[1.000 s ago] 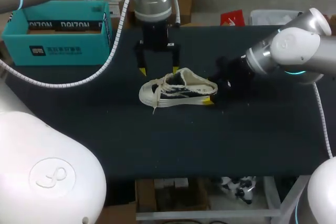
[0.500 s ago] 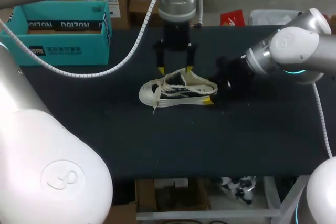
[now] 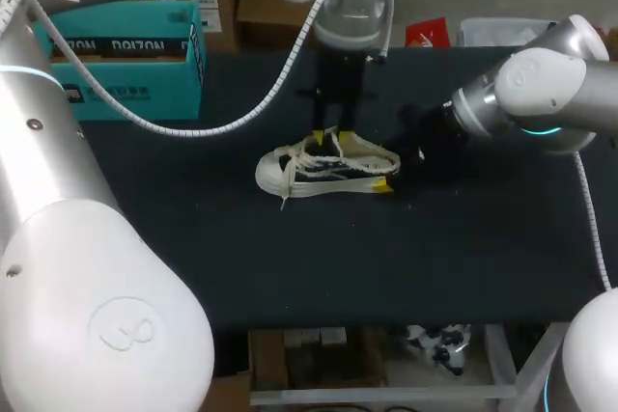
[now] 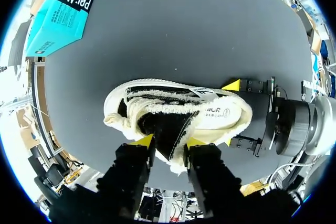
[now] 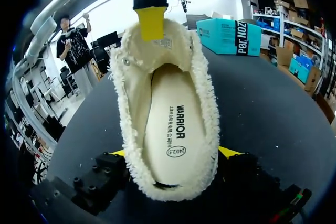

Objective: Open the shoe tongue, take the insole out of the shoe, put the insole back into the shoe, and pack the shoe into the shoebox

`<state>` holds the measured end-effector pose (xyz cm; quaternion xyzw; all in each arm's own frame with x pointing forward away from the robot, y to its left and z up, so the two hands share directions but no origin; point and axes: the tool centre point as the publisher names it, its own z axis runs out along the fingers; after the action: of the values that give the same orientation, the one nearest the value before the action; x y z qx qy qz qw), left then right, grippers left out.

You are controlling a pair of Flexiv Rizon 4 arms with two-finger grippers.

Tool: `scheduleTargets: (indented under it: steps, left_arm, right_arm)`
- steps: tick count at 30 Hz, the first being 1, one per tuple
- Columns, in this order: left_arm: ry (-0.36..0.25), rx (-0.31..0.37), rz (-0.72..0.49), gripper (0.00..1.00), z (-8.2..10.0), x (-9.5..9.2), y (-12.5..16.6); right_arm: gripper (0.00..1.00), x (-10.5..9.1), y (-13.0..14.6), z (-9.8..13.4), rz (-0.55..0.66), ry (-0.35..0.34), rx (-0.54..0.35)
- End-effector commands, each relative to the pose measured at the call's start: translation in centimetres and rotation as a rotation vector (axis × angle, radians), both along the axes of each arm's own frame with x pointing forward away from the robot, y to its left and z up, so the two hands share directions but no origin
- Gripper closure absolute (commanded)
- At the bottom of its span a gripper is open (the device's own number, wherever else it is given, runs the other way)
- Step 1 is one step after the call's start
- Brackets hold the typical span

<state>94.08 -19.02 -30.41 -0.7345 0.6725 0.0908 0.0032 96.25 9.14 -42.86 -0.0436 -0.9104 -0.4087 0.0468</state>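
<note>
The cream-and-black canvas shoe (image 3: pixel 323 169) sits in the middle of the black table (image 3: pixel 193 258) and looks light and soft, so hold its firmer heel (image 4: pixel 239 114) and floppy black tongue (image 4: pixel 168 129). Your right gripper (image 5: pixel 173 153) squeezes the heel; your left gripper (image 4: pixel 168 141) pinches the tongue. The cream insole's (image 5: pixel 170 129) front end is hidden.

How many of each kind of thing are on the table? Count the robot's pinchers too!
Cream and black canvas shoe with frayed edges: 1
Cream insole lying inside that shoe: 1
Teal cardboard shoebox: 1
Yellow-tipped grippers: 2, the left gripper and the right gripper
Total: 5
</note>
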Motion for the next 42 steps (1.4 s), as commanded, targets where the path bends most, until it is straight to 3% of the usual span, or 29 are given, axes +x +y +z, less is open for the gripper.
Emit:
scheduleTargets:
  steps: [1,9,18,32,33,37,42]
  left_arm:
    - [-0.017,0.001,0.0,1.0,0.4,-0.7,0.5]
    - [-0.06,-0.126,0.007,1.0,1.1,-1.8,4.2]
    - [-0.064,-0.27,0.03,1.0,0.1,-1.3,7.9]
    - [-0.027,-0.304,0.042,1.0,-1.5,-0.6,9.2]
    - [-0.03,-0.304,0.035,0.99,-1.5,-0.7,9.1]
    - [-0.04,-0.305,0.017,0.68,-0.9,-1.0,8.9]
    - [-0.066,-0.313,-0.007,0.57,0.3,-1.4,8.7]
  right_arm:
    - [1.0,-0.1,0.1,-0.7,0.004,0.003,0.003]
    - [1.0,-0.1,0.1,-0.7,0.004,0.003,0.003]
    - [1.0,-0.1,0.1,-0.7,0.004,0.003,0.003]
    - [1.0,-0.1,0.1,-0.7,0.004,0.003,0.003]
    - [1.0,-0.1,0.1,-0.7,0.004,0.003,0.003]
    - [1.0,-0.1,0.1,-0.7,0.004,0.003,0.003]
    - [1.0,-0.1,0.1,-0.7,0.004,0.003,0.003]
